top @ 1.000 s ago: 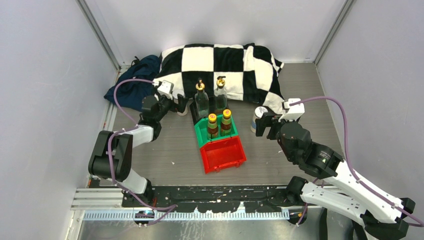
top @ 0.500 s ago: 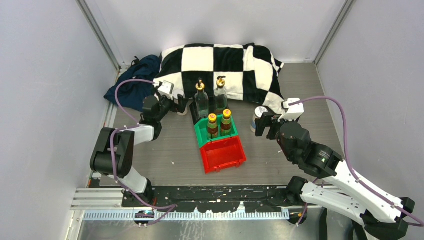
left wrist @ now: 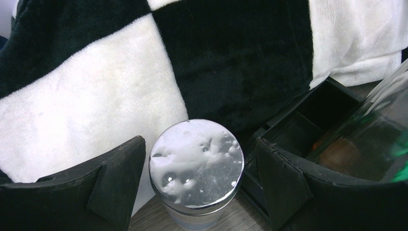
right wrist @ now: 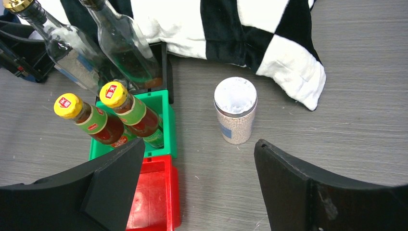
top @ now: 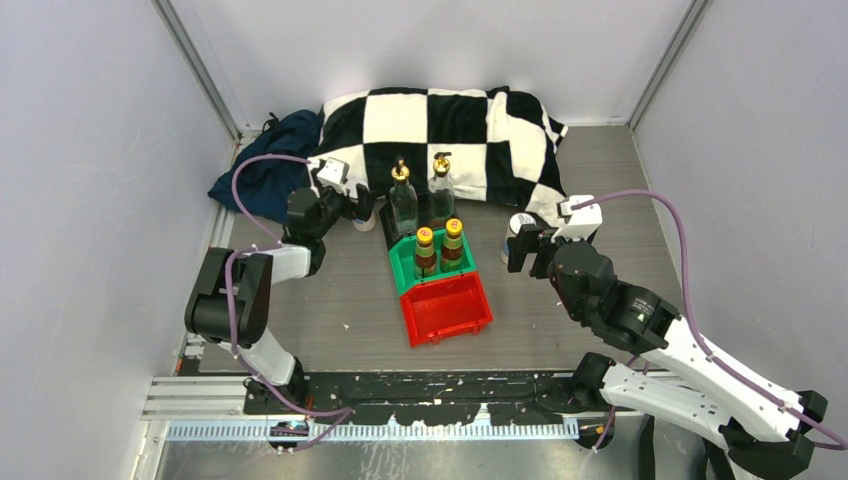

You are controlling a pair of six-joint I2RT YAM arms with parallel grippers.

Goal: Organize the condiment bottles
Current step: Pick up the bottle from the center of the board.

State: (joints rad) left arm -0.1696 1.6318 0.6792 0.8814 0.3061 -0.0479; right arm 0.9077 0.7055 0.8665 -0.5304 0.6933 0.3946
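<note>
A silver-lidded shaker jar (left wrist: 196, 163) stands upright on the table between the fingers of my open left gripper (left wrist: 199, 190), with a small gap on each side; in the top view this gripper (top: 360, 207) is left of the black bin. The second shaker jar (right wrist: 235, 110) stands a little ahead of my open, empty right gripper (right wrist: 199, 185), seen in the top view (top: 526, 250) just short of that jar (top: 520, 224). Two tall glass bottles (top: 403, 205) (top: 441, 195) stand in the black bin (right wrist: 161, 53). Two yellow-capped sauce bottles (right wrist: 91, 120) (right wrist: 132, 109) stand in the green bin (top: 405, 272).
An empty red bin (top: 447, 308) sits directly in front of the green one. A black-and-white checkered cloth (top: 450, 125) is heaped behind the bins, with a dark blue cloth (top: 265, 165) to its left. Grey walls close in both sides.
My left gripper has moved slightly toward the back and closed in around its shaker jar. My right gripper has crept a little left toward the other jar.
</note>
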